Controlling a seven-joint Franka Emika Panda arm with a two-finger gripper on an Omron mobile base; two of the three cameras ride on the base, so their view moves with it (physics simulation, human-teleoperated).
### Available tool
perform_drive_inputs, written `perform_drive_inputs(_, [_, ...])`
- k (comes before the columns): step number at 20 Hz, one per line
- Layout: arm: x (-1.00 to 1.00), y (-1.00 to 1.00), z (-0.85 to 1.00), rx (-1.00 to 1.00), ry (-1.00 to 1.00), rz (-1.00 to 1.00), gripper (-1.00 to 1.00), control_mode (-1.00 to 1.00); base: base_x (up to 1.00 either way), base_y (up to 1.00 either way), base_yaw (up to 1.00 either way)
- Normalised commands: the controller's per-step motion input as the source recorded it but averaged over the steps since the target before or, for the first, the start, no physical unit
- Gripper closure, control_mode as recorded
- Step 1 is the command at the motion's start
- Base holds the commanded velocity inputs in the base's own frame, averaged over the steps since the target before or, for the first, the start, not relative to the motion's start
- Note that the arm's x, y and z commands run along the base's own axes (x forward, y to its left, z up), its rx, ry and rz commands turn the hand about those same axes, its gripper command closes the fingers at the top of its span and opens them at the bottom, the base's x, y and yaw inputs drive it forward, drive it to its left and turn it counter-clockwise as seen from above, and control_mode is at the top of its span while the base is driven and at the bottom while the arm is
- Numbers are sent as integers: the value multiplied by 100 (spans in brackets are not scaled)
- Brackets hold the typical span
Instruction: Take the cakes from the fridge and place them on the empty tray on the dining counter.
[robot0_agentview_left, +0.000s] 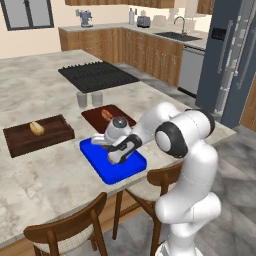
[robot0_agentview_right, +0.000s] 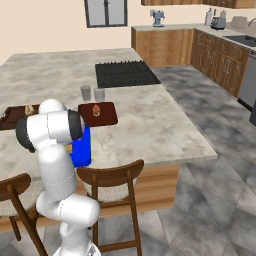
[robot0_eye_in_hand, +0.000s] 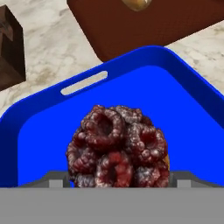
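While the arm is bent low over the blue tray near the seat-side edge of the dining counter, the gripper sits just above the tray floor. From the hand view, the dark red round cake is right between the finger tips, over the blue floor and well inside the rim, on the side near the handle slot. I honestly can't tell if the jaws are clamped on it or already let go; they stand fairly wide either way. The cake lies straight ahead of the gripper, so the next move looks like a plain lift straight off it. No long axis to worry about, since it's round.
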Motion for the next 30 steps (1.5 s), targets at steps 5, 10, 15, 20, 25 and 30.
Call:
perform_drive_inputs(5, [23, 17, -15, 0, 1, 0, -100, -100, 0, 0, 0])
perform_drive_inputs(10, [31, 2, -6, 0, 2, -1, -100, -100, 0, 0, 0])
perform_drive_inputs(15, [7, -1, 1, 0, 0, -3, -100, -100, 0, 0, 0])
perform_drive_inputs(20, [0, -10, 30, 0, 1, -2, -100, -100, 0, 0, 0])
perform_drive_inputs(25, [0, -24, 92, 0, 3, -1, -100, -100, 0, 0, 0])
perform_drive_inputs(30, [0, -22, 100, 0, 0, 0, -100, -100, 0, 0, 0])
